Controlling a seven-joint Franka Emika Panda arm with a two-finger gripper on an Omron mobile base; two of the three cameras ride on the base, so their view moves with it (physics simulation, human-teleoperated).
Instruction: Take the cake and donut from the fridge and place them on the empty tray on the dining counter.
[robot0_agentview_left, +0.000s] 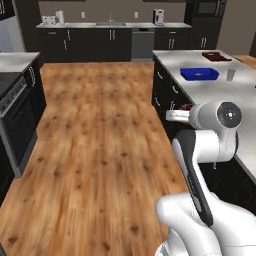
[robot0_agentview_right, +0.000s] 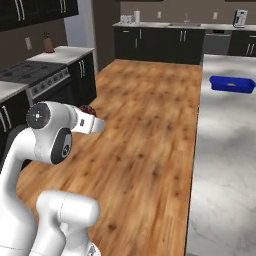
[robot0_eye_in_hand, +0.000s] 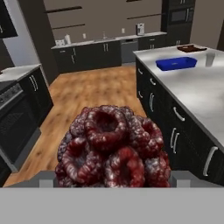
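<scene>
The cake (robot0_eye_in_hand: 111, 148), a dark red-brown lumpy mound, sits between the fingers of my gripper (robot0_eye_in_hand: 113, 179), which is shut on it and holds it in the air over the wooden floor. From the base views a bit of the cake (robot0_agentview_right: 89, 109) shows above the gripper (robot0_agentview_left: 176, 115), beside the near end of the dining counter (robot0_agentview_left: 220, 92). The flat dark reddish-brown tray (robot0_agentview_left: 216, 56) lies at the counter's far end, also visible as the tray (robot0_eye_in_hand: 191, 48) in the hand view. The tall grey fridge (robot0_agentview_right: 80, 27) stands far back on the left. The donut is out of view.
A bright blue tray (robot0_agentview_left: 199, 73) and a clear glass (robot0_agentview_left: 230, 74) stand on the dining counter before the brown tray. A stove (robot0_agentview_left: 17, 107) and dark cabinets line the left side. Wooden floor (robot0_agentview_left: 100, 125) lies open between them.
</scene>
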